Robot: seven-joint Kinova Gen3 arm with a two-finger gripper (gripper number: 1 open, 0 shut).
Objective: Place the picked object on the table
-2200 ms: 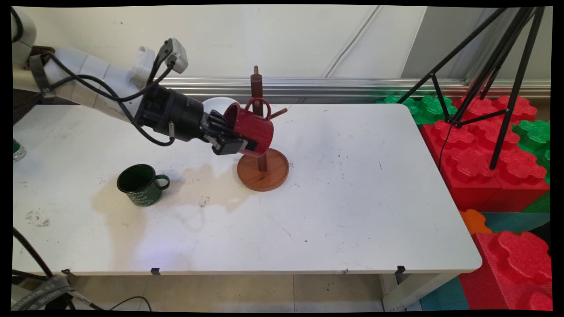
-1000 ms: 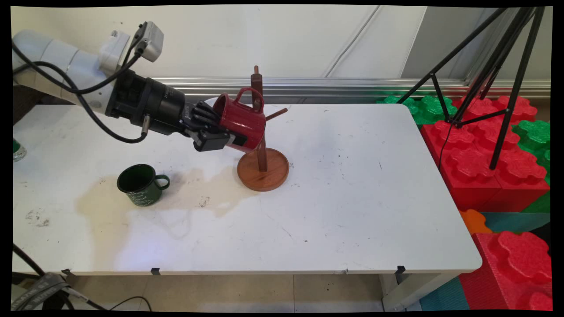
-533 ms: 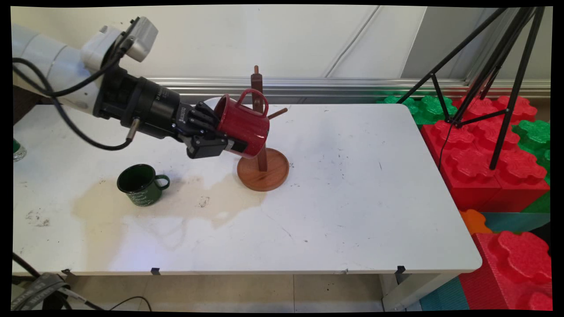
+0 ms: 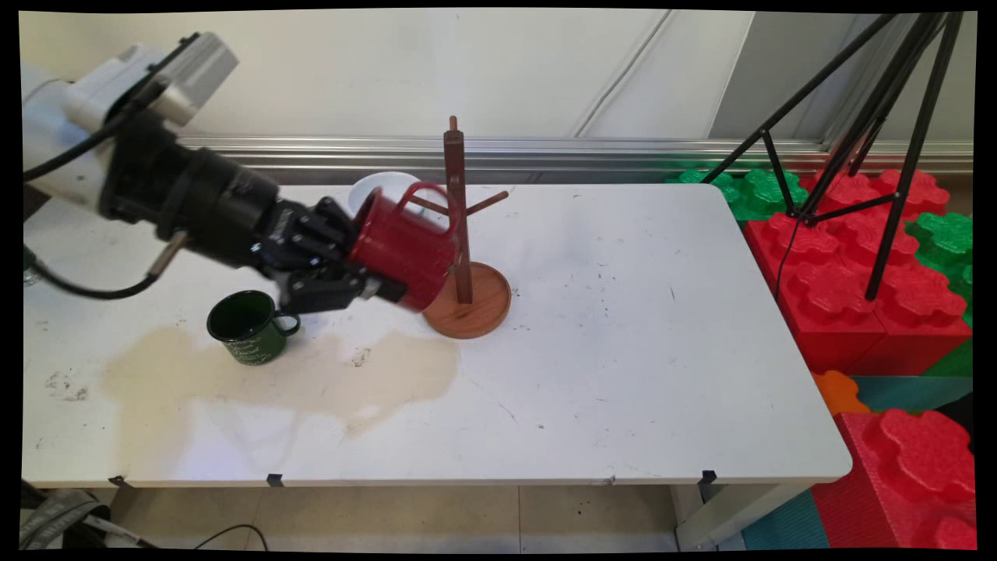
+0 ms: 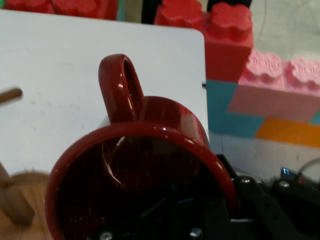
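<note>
Though gripped, red mug [image 4: 405,249] beside rack [image 4: 464,257]

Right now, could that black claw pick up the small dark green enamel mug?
Probably not: the claw is shut on the glossy red ceramic mug, though the green mug stands uncovered just below it.

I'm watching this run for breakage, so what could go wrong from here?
The red mug, gripped at its rim and held on its side by the gripper, sits close to the wooden mug tree; a swing could knock the tree over. The green mug stands just below the wrist and might get clipped.
</note>
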